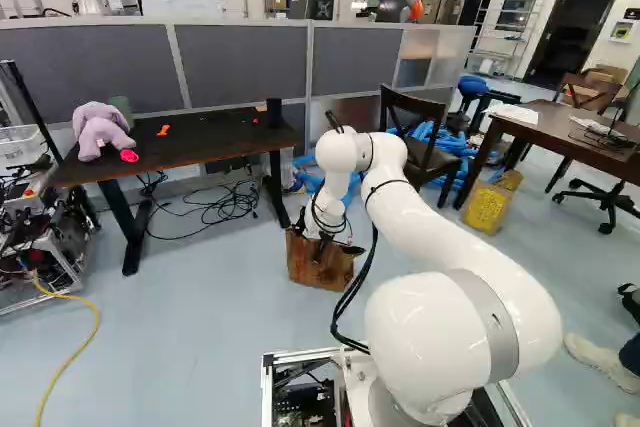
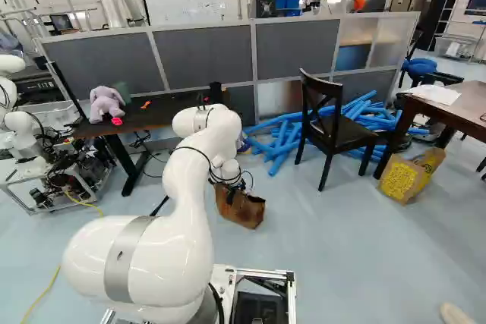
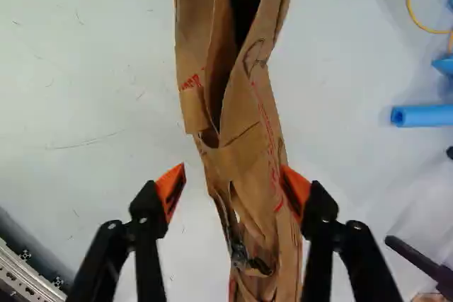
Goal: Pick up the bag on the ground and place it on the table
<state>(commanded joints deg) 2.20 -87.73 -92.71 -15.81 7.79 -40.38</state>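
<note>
One brown paper bag (image 1: 318, 262) stands on the floor (image 1: 210, 317) near the center of the left base view, beneath the black gripper (image 3: 232, 180) of a white robot arm (image 1: 430, 217). The gripper is spread wide and holds nothing; the bag's creased paper runs between its orange pads (image 3: 170, 187), one right beside or against the bag, the other apart from it. The dark table (image 1: 215, 144) at upper left of the left base view, bearing a purple stuffed toy (image 1: 100, 130), is the likely destination. Closing off-center could shove or tip the bag, the nearer pad pushing first. A shallow pinch on the loose, gaping mouth could catch a single fold, which might slip or tear under load. Later, a low approach could snag the bag on the tabletop's edge, and careless placement could nudge the toy.
</note>
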